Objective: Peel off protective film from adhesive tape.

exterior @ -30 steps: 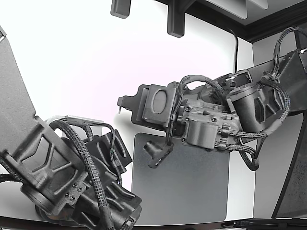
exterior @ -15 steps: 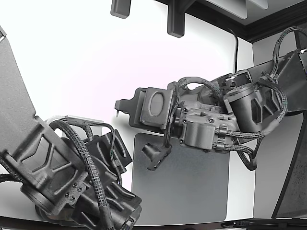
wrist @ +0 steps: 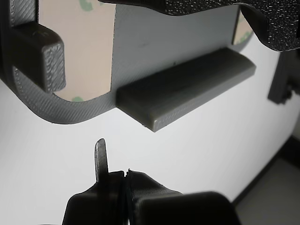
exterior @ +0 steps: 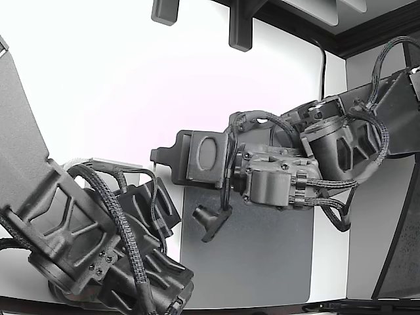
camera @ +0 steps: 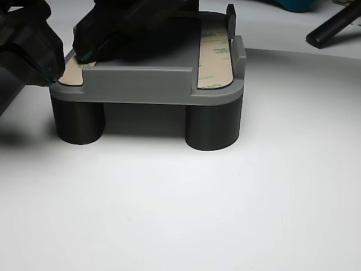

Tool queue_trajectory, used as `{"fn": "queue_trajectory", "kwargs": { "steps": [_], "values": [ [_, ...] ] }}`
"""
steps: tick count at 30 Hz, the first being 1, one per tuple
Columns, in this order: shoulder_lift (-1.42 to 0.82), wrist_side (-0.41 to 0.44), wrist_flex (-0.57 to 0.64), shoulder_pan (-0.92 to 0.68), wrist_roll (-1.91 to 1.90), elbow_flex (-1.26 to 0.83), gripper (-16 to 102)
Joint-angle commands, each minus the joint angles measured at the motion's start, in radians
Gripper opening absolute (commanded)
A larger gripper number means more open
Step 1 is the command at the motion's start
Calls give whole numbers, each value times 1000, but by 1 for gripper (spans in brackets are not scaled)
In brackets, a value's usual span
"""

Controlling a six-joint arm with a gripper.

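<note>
A grey holder part point(wrist: 183, 89) stands on round legs point(camera: 211, 127) on the white table. Two tape strips with beige protective film lie on its top: one point(wrist: 82, 47) point(camera: 70, 75) and the other point(wrist: 242, 29) point(camera: 215, 56). My gripper point(wrist: 123, 174) is shut, its black fingers meeting at a seam with a thin blade tip point(wrist: 100, 157) sticking out. A white gap separates it from the part's edge. No film shows between the fingers. In the exterior view my gripper point(exterior: 156, 156) points toward that view's left. In the other view, black pointed tips point(camera: 42, 62) sit at a corner of one strip.
A second black arm point(exterior: 85, 243) fills the exterior view's lower left, with the pale part point(exterior: 111, 165) just behind it. A dark grey mat point(exterior: 262, 262) lies under my arm. Black mounts point(exterior: 239, 26) hang overhead. A black rod point(camera: 333, 25) lies beyond the part.
My arm has moved toward the exterior view's left and slightly down, bringing the gripper tip closer to the second arm and the part. The second arm has stayed still.
</note>
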State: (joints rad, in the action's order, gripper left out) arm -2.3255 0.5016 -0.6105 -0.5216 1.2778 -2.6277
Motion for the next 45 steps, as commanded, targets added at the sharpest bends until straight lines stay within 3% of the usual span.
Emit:
{"fn": "queue_trajectory", "kwargs": {
  "steps": [1,13,45],
  "values": [
    [-17,2,17,12,6,17,-12],
    [138,28,-46,14,-49,149,-12],
    [114,20,11,-2,-48,84,-12]
  ]
}}
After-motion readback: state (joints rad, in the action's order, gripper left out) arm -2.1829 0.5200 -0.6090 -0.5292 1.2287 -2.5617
